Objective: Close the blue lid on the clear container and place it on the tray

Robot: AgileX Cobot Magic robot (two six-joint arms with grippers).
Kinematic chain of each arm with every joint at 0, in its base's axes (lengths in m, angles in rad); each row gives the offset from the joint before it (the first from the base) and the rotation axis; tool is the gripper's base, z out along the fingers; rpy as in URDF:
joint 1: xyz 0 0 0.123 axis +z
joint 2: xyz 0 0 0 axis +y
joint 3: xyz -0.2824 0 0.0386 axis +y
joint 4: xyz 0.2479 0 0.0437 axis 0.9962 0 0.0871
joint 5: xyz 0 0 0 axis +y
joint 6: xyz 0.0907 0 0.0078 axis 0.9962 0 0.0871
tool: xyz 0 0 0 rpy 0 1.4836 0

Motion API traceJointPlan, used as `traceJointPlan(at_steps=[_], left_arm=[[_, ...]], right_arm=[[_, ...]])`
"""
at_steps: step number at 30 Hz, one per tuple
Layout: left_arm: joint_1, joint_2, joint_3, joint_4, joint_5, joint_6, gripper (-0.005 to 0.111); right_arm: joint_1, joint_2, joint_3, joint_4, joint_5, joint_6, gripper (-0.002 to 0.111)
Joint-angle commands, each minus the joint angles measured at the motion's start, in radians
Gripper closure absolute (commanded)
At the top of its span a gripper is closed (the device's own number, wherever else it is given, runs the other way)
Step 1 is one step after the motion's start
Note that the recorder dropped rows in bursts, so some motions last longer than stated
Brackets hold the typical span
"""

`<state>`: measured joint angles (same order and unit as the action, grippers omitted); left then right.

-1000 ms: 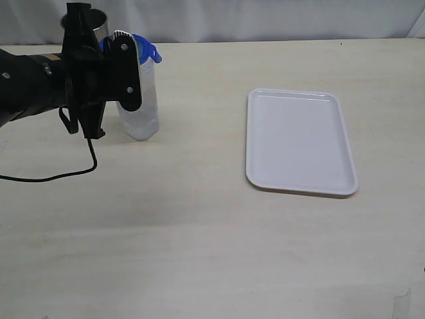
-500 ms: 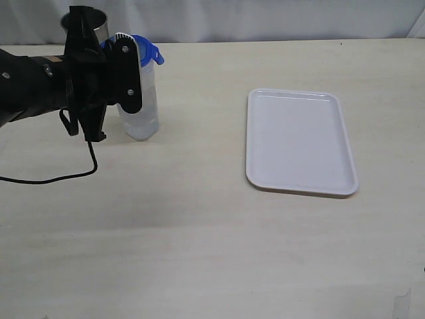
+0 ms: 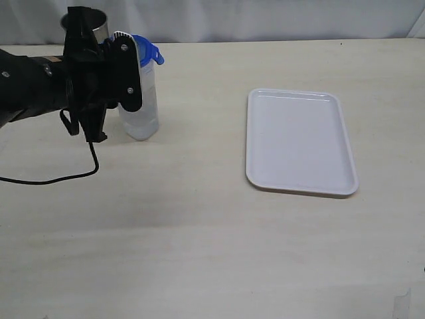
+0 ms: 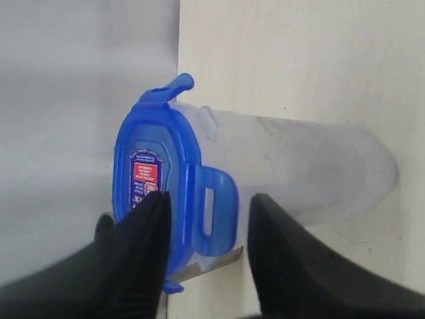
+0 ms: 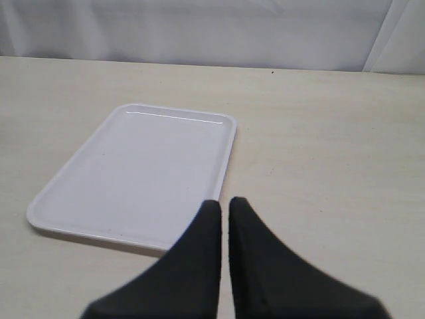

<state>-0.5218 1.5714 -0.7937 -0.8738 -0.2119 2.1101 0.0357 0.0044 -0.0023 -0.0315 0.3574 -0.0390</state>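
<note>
A pale wood-look table fills the scene, with a white backdrop along its far edge. The black left arm reaches in from the left side and lies almost level above the table. A thin black cable hangs from it down to the surface.

The left gripper is at the top of the clear container, which stands upright on the far left part of the table. Its fingers are spread. One is over the top face of the blue lid and the other is beside the container wall, so the lid rim is between them. It is not clear if they touch it. The lid sits on the container mouth. One flap lies down along the wall and another stands out from the rim. A grey metal cup is just behind the arm.

The tray lies flat, well apart to the right. The right gripper is well away from the tray and points nearly level, its fingers pressed almost together on nothing.
</note>
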Motion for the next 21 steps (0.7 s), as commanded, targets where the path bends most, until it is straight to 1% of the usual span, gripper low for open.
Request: traceJointPlan(at_steps=[1,3,5,10,16,21], left_arm=[[-0.002,-0.007,0.002,-0.029,0.019,0.032,0.048],[-0.002,-0.007,0.002,-0.048,0.004,0.032,0.038],[-0.002,-0.007,0.002,-0.088,-0.022,0.032,0.033],[-0.002,-0.007,0.002,-0.199,-0.077,0.032,0.032],[-0.002,-0.007,0.002,-0.294,-0.088,0.032,0.032],[-0.002,-0.007,0.002,-0.373,-0.138,0.032,0.032]], right_arm=[[0.002,-0.004,0.002,0.002,-0.011,0.002,0.104],[0.002,-0.004,0.002,0.002,-0.011,0.002,0.104],[0.002,-0.004,0.002,0.002,-0.011,0.002,0.104],[0.002,-0.004,0.002,0.002,-0.011,0.002,0.104],[0.002,-0.004,0.002,0.002,-0.011,0.002,0.104],[0.002,-0.004,0.002,0.002,-0.011,0.002,0.104]])
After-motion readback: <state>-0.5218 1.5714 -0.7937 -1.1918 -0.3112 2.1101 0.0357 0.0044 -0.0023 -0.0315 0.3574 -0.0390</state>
